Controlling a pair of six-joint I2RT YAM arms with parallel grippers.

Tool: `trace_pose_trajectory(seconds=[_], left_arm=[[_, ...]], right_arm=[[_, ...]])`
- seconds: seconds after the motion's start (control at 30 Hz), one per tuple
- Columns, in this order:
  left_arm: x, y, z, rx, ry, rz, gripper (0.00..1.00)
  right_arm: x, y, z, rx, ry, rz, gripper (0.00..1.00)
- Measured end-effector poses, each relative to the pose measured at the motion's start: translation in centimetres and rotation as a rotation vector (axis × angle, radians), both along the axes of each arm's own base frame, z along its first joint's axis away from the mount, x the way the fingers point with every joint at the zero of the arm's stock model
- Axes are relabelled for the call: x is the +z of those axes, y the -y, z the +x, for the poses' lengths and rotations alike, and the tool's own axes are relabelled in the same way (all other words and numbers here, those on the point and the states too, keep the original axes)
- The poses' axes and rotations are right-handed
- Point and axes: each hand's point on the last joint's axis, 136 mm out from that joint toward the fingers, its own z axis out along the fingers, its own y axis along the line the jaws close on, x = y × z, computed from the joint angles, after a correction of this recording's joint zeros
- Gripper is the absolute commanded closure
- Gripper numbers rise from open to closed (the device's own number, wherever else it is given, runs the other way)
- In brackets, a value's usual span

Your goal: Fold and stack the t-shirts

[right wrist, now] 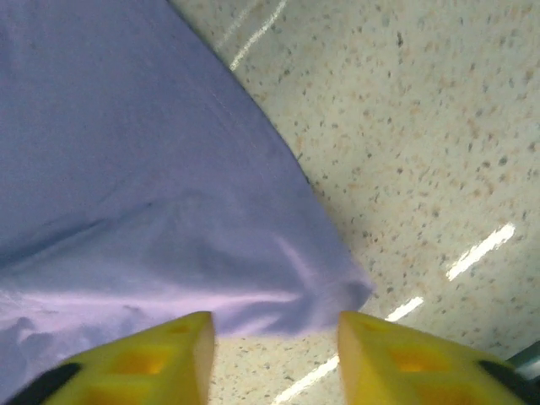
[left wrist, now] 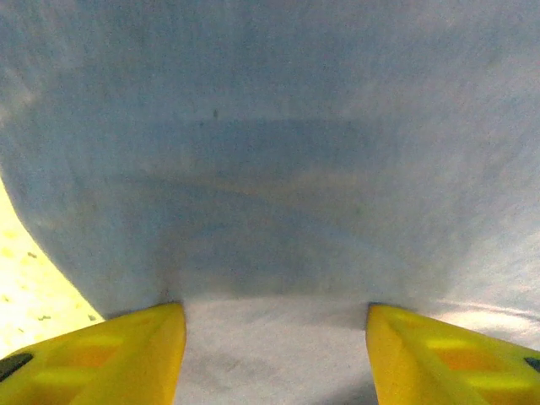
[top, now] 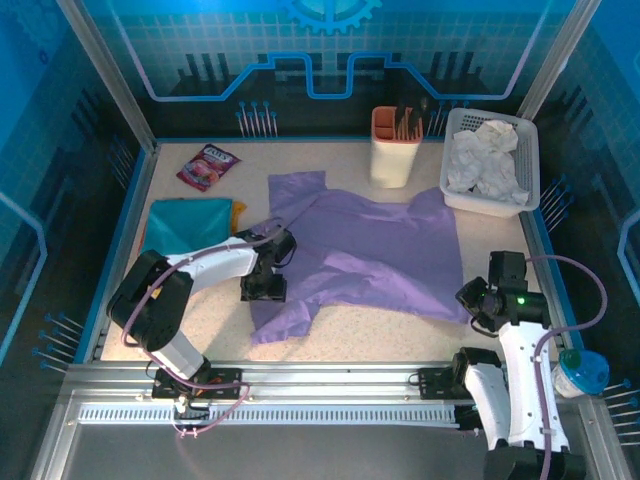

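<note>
Top external view: left gripper [top: 265,289] and right gripper [top: 470,300] stand open at opposite lower edges of the purple shirt [top: 375,250]; recommend pinching each edge squarely before folding.

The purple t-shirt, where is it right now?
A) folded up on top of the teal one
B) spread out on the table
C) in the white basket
B: the purple t-shirt lies open and rumpled across the table, not folded.
</note>
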Motion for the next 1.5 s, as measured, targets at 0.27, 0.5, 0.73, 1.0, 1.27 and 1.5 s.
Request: trace_pose_trajectory(seconds=[0.27,0.5,0.73,1.0,1.27,1.5], left_arm=[[-0.4,-0.4,-2.3,0.017,-0.028,0.044,0.44],[-0.3,-1.0,-5.3,0.023,-0.064,0.079,0.46],[1.7,-1.3,-5.9,0.033,-0.073,0.090,0.35],[12.0,1.0,9.8,0.121,0.257,-0.165,0.32],[10.2,-0.4,22.6,0.166,0.319,-0.236,0.33],[6.4,0.0,28.8,0.202,0.301,-0.320,0.35]], right_arm=[[-0.4,0.8,1.5,0.011,-0.036,-0.035,0.23],[-0.3,-0.3,5.2,0.093,0.048,0.007,0.20],[-0.2,-3.3,9.1,0.250,0.090,0.008,0.17],[-1.1,-6.7,11.0,0.403,0.093,0.038,0.15],[-3.3,-10.6,10.5,0.572,0.027,0.093,0.07],[-5.6,-11.0,9.0,0.595,-0.033,0.111,0.07]])
